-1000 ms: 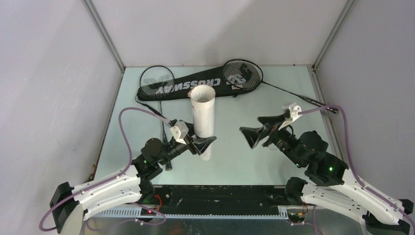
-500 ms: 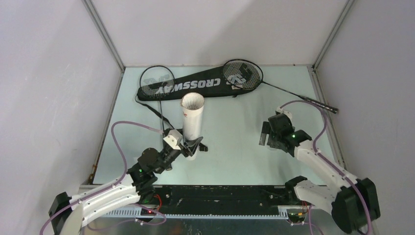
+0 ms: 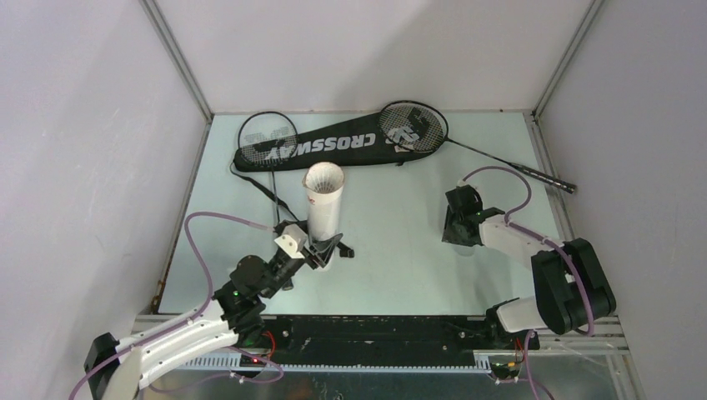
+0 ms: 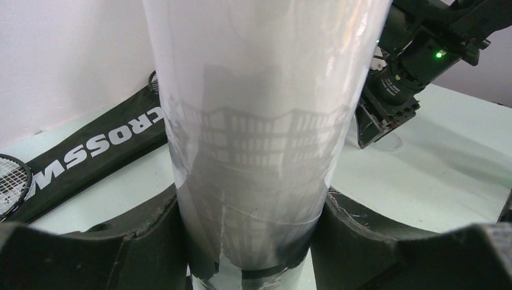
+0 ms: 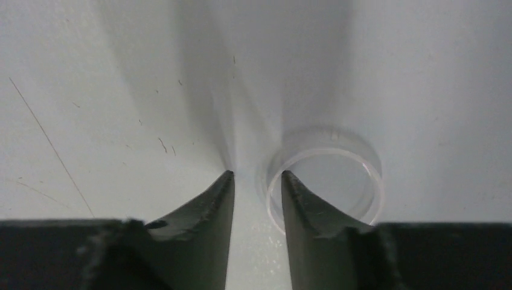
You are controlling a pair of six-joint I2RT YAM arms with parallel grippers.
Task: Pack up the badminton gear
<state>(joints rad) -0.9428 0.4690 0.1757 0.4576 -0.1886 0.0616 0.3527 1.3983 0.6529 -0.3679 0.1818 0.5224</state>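
Note:
The long white tube (image 3: 323, 208) stands upright near the table's middle, with my left gripper (image 3: 323, 250) shut on its lower part; its fingers (image 4: 151, 241) press both sides of the tube (image 4: 259, 121). White shuttlecock feathers (image 3: 323, 177) show in its open top. My right gripper (image 3: 461, 237) points down at the table at a slant. Its jaws (image 5: 256, 181) stand narrowly apart, straddling the rim of a clear round cap (image 5: 369, 166), one finger inside the ring. The black CROSSWAY bag (image 3: 333, 147) lies at the back, with one racket (image 3: 267, 137) at its left end and another racket (image 3: 414, 127) at its right.
The right racket's shaft and handle (image 3: 534, 172) run toward the right wall, just behind my right arm. A thin black strap (image 3: 265, 187) trails from the bag toward my left arm. Grey walls close in the table on three sides.
My right arm has folded down and back to the table over the cap, and its jaws have narrowed from wide open. My left gripper has brought the tube more upright, slightly leftward.

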